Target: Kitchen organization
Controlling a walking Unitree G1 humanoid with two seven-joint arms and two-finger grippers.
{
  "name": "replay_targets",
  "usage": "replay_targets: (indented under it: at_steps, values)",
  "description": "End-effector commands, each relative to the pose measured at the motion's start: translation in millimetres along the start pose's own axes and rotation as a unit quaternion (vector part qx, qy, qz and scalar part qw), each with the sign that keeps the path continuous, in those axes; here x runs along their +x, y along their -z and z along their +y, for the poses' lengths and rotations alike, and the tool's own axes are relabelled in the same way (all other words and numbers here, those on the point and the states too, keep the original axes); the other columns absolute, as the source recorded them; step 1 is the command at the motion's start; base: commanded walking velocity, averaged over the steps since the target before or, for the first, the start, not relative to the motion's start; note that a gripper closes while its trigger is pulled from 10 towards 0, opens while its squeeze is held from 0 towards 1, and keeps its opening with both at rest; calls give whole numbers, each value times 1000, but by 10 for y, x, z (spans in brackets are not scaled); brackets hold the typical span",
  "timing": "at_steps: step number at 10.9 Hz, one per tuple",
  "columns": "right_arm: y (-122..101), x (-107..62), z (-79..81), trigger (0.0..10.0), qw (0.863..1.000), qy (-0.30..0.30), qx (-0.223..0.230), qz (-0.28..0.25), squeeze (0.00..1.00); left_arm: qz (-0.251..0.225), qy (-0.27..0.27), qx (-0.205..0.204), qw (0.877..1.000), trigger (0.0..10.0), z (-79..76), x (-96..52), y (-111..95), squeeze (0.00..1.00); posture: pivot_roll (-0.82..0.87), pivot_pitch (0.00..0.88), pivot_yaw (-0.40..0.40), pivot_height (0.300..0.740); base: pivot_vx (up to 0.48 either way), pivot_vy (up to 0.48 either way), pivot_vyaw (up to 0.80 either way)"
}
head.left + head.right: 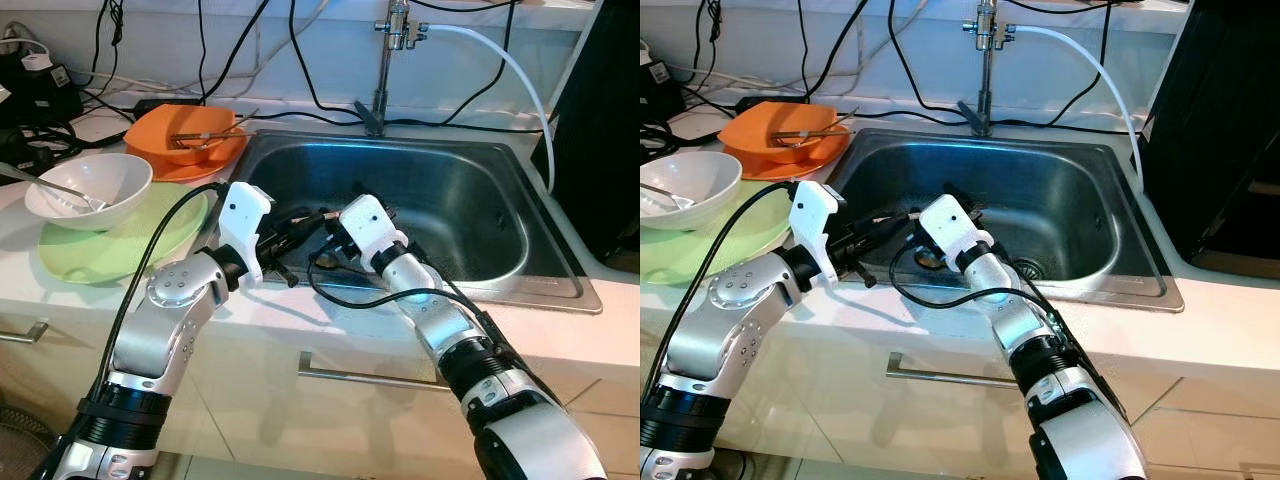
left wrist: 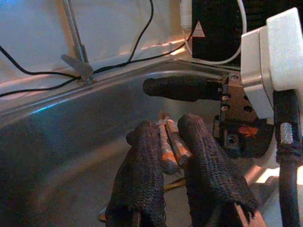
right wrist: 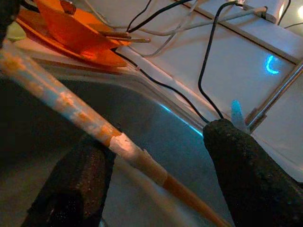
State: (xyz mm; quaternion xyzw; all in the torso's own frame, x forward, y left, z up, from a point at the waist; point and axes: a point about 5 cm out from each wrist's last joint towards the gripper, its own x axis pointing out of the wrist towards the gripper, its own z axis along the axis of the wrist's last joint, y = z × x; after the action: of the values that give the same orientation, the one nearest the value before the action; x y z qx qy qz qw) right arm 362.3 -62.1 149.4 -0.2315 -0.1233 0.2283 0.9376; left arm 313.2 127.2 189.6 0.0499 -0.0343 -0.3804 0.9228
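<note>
Holding a pair of chopsticks (image 2: 169,144) clamped between the fingers of our left hand (image 1: 290,243), we are hovering over the near left corner of the sink (image 1: 470,170). Our right hand (image 3: 156,165) is sitting just beside them over the same corner, fingers apart, with the sticks running through the gap; we are not yet closing on them.

As we judge it, the tidying is only getting started. The orange bowl (image 1: 165,138) on its orange plate (image 1: 215,160), with utensils across it, is sitting left of the sink by the back wall, and the white bowl (image 1: 90,188) on the green plate (image 1: 150,240) is sitting nearer along the counter (image 1: 290,310).

The sink's basin is offering open room rightward. Cables (image 1: 300,70) are trailing behind the sink, and its near rim is lying right under our wrists.
</note>
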Motion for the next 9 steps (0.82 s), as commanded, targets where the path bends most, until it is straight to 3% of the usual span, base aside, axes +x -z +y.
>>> replay_targets:
  at_steps: [1,9]
  values:
    - [-69,50,-30,0,1000,-7,-16,-7,0,1,11,13,1000,10000,-20,11,-42,0,209,0,13,740,0,0,0]
    - [-77,73,-32,0,1000,-12,-26,-6,0,-4,7,21,1000,10000,-9,35,-53,0,217,0,7,740,0,0,0]
